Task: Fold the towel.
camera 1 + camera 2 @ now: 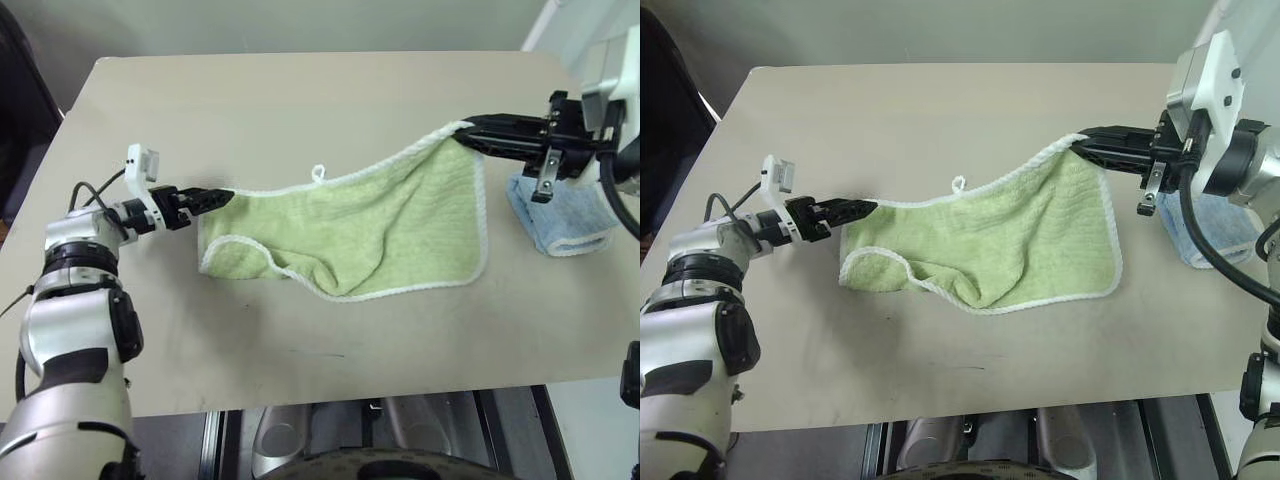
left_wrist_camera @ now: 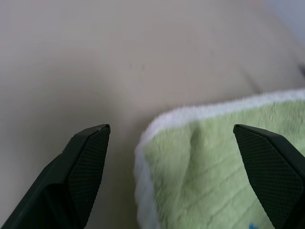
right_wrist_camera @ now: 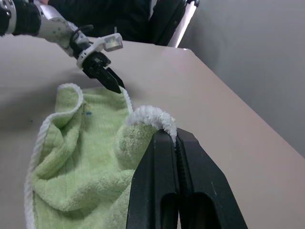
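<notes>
there is a big tan table (image 1: 300,100) with rounded corners, and a plain grey wall behind it. past the far left corner the room goes dark. under the near edge of the table there are some grey metal parts, but it is hard to tell what they are.

the green towel (image 1: 390,235) lies near the middle of the table. it has a white edge and a small white loop (image 1: 318,173) on its far side. its left end is curled over on itself. its right far corner is lifted up off the table.

the right gripper (image 1: 462,128) has its two black fingers pressed together on that lifted corner, and the fluffy white edge pokes out at the fingertips. the left gripper (image 1: 228,196) is down low at the towel's left far corner. its two fingers are spread wide apart, one on each side of the corner, and they are not pinching it.

a small blue towel (image 1: 560,215) sits folded by the right edge of the table. the right arm covers part of it. there is a tiny blue mark (image 3: 86,113) on the green towel, too small to read.
</notes>
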`<state>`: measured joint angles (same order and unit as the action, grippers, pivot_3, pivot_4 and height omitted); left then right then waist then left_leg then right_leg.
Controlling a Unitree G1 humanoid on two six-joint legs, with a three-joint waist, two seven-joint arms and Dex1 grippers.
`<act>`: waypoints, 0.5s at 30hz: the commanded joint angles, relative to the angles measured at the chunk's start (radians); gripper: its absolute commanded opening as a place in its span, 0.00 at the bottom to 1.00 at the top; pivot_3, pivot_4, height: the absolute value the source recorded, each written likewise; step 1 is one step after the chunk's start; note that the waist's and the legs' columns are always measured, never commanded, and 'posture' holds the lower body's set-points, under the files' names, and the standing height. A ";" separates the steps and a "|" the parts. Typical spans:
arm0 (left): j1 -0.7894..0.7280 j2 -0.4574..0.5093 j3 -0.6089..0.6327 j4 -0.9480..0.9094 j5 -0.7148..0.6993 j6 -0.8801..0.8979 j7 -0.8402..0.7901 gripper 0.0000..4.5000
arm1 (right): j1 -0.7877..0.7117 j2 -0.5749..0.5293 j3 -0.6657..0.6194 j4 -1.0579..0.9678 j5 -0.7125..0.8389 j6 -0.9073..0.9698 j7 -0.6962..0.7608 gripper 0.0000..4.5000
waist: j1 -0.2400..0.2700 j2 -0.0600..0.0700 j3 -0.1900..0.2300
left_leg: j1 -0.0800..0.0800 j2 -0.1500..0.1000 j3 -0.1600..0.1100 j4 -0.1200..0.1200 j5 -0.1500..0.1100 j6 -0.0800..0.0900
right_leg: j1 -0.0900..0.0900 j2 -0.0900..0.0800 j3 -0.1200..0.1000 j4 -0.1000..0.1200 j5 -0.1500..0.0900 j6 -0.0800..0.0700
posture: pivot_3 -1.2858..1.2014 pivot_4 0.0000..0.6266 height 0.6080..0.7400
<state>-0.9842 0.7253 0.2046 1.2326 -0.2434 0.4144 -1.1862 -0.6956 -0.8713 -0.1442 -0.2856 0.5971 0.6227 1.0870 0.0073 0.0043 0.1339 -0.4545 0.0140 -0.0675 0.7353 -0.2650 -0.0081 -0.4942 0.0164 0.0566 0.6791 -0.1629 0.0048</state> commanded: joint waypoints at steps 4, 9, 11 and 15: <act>-0.027 0.009 0.003 -0.010 0.002 0.042 -0.089 0.91 | -0.008 -0.038 -0.046 -0.036 0.024 -0.006 -0.013 0.00 | 0.000 0.000 0.000 | 0.000 0.000 0.000 0.000 0.003 -0.004 | 0.000 0.000 0.000 0.000 0.000 0.001 | 0.52 0.24 0.72; -0.007 0.022 -0.033 -0.026 0.041 0.022 -0.136 0.55 | 0.005 -0.045 -0.034 -0.031 0.014 -0.016 -0.012 0.00 | 0.000 0.000 0.000 | 0.000 0.000 0.000 0.000 0.003 -0.003 | 0.000 0.000 0.000 0.000 0.000 0.001 | 0.52 0.24 0.72; 0.003 0.026 -0.041 -0.028 0.054 0.002 -0.135 0.39 | 0.010 -0.046 -0.026 -0.027 0.003 -0.025 -0.009 0.00 | 0.000 0.000 0.000 | 0.000 0.000 0.000 0.000 0.003 -0.003 | 0.000 0.000 0.000 0.000 0.000 0.001 | 0.52 0.24 0.72; 0.020 0.032 -0.052 -0.035 0.069 -0.026 -0.154 0.08 | 0.009 -0.048 -0.020 -0.017 -0.002 -0.035 -0.007 0.00 | 0.000 0.000 0.000 | 0.000 0.000 0.000 0.000 0.003 -0.003 | 0.000 0.000 0.000 0.000 0.001 0.002 | 0.52 0.24 0.72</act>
<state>-0.9642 0.7334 0.1509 1.2257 -0.1771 0.4114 -1.3242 -0.6763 -0.9034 -0.1488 -0.2864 0.5992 0.6085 1.0810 0.0073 0.0042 0.1339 -0.4546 0.0137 -0.0675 0.7356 -0.2624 -0.0106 -0.4942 0.0163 0.0570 0.6792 -0.1624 0.0068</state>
